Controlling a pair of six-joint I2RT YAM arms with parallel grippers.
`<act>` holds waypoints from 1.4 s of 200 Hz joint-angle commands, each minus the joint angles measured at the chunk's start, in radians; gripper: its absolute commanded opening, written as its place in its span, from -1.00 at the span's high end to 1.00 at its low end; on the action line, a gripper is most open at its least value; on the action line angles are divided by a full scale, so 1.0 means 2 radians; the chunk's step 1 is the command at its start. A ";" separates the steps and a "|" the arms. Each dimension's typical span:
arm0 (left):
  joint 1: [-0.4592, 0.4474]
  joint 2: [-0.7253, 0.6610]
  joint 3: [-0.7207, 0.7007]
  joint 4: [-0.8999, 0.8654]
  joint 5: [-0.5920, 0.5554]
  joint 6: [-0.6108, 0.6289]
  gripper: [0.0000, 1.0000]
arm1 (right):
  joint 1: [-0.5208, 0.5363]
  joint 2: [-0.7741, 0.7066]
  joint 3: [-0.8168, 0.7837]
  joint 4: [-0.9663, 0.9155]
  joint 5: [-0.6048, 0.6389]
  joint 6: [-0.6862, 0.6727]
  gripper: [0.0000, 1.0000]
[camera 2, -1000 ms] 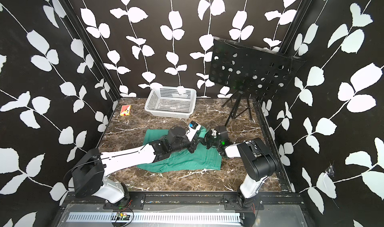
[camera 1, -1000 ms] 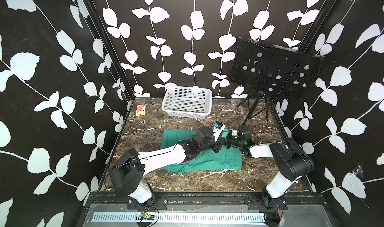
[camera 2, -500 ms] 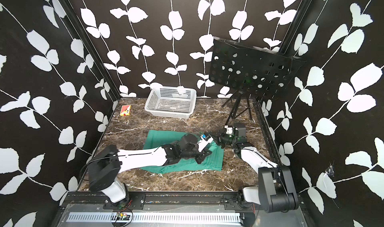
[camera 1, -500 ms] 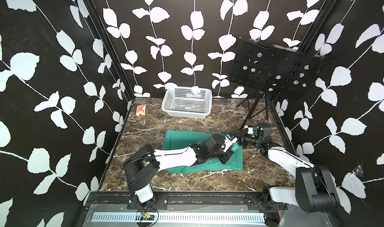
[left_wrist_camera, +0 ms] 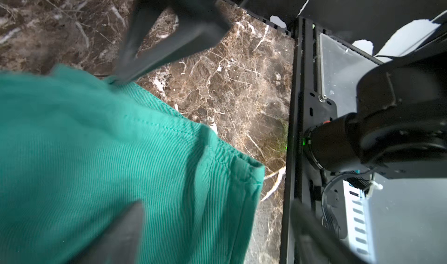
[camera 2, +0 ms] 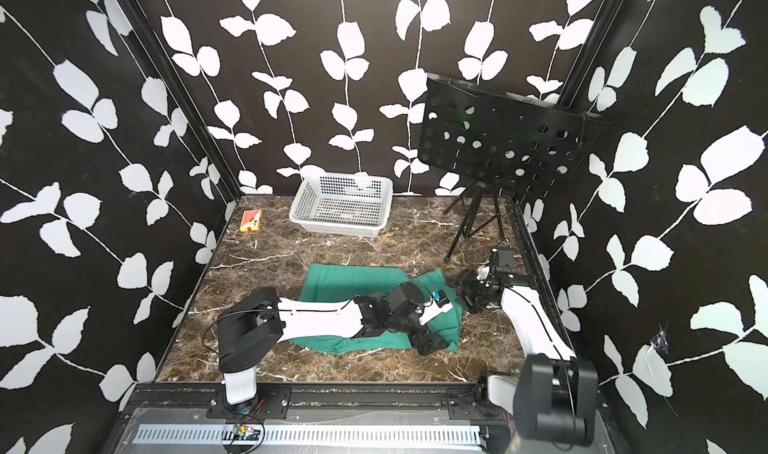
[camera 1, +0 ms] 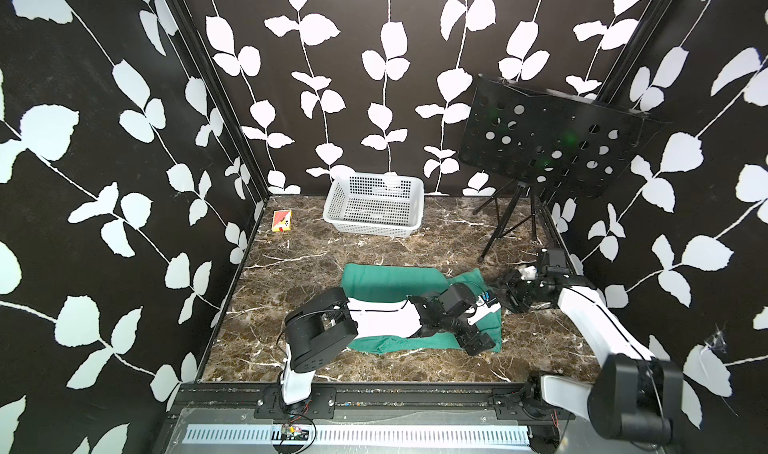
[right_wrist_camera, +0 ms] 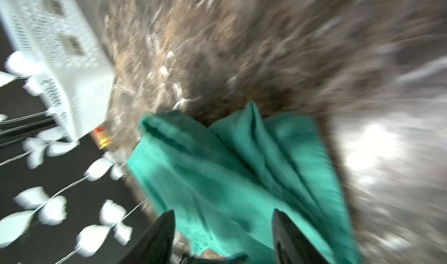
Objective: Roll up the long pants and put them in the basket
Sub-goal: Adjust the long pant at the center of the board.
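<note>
The long pants (camera 1: pixel 390 279) lie folded, central on the table (camera 1: pixel 291 265). The left gripper (camera 1: pixel 478 342) stands wide apart over their near right corner; the right gripper (camera 1: pixel 509 296), also parted, is just right of them.

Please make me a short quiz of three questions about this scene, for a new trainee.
1. True or false: the long pants lie inside the white basket.
2. What stands in the far right corner of the table? A) black perforated stand B) bottle C) lamp
3. Fill in: the jaws of the left gripper and the right gripper are both ____.
Key: 1 false, they lie on the table; 2 A; 3 open.
</note>
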 commanded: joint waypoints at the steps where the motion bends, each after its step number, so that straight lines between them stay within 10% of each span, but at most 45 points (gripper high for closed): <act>1: 0.003 -0.068 -0.013 -0.003 0.010 0.030 -0.98 | 0.000 -0.025 0.050 -0.139 0.149 -0.094 -0.40; 89: 0.170 -0.240 -0.134 -0.087 -0.171 -0.203 -0.95 | 0.152 0.057 0.136 -0.246 0.211 -0.118 -0.24; 145: 0.288 -0.328 -0.234 -0.171 -0.168 -0.379 -0.69 | 0.156 0.032 0.052 -0.217 0.172 -0.064 -0.14; 244: 0.333 -0.409 -0.292 -0.379 -0.212 -0.427 -0.41 | 0.157 0.032 -0.006 -0.157 0.161 -0.022 0.42; 280: 0.334 -0.391 -0.301 -0.392 -0.198 -0.408 -0.38 | 0.156 0.028 -0.017 -0.142 0.166 -0.011 0.91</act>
